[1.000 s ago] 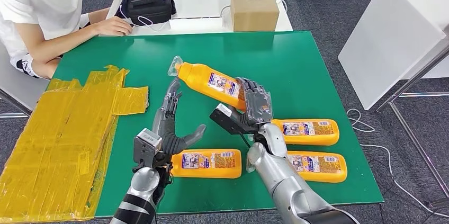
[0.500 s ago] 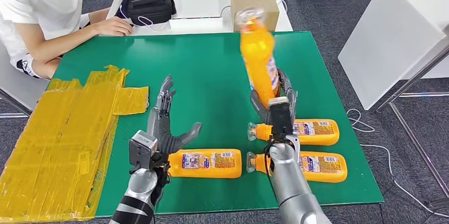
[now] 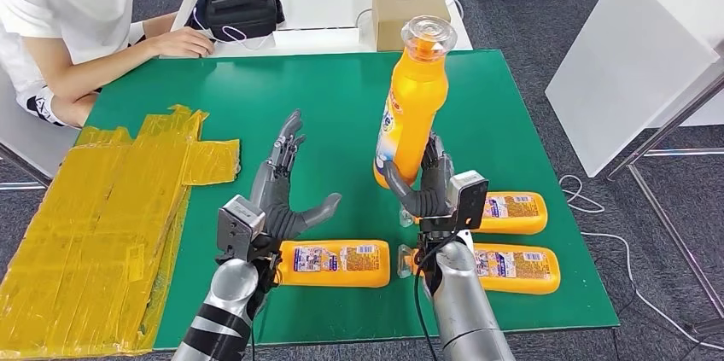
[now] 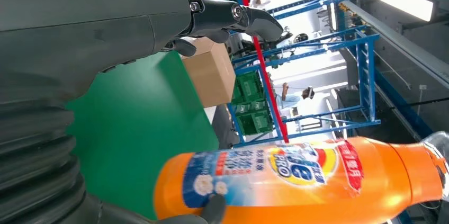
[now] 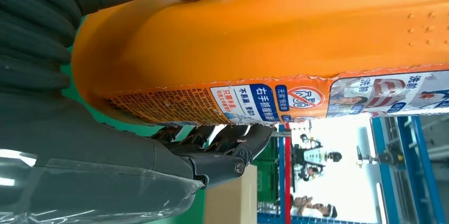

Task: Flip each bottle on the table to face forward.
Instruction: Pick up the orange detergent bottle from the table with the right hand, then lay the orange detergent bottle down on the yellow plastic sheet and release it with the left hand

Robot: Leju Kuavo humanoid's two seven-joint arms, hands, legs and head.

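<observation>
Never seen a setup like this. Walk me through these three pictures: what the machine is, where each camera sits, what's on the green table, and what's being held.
This is a humanoid robot with two silver arms, each ending in a robot hand. The wide picture comes from a camera high on its body, looking down at the green table. The other two come from cameras at its wrists, so they look turned sideways.

The right robot hand grips the lower end of an orange bottle and holds it upright above the table, clear cap on top. The right wrist view shows that bottle close up; the left wrist view shows its label. The left robot hand holds nothing, fingers spread.

Three more orange bottles lie flat on the table. Yellow taped cardboard covers its left side. A seated person rests a hand on the white table beyond, which carries a cardboard box.
</observation>
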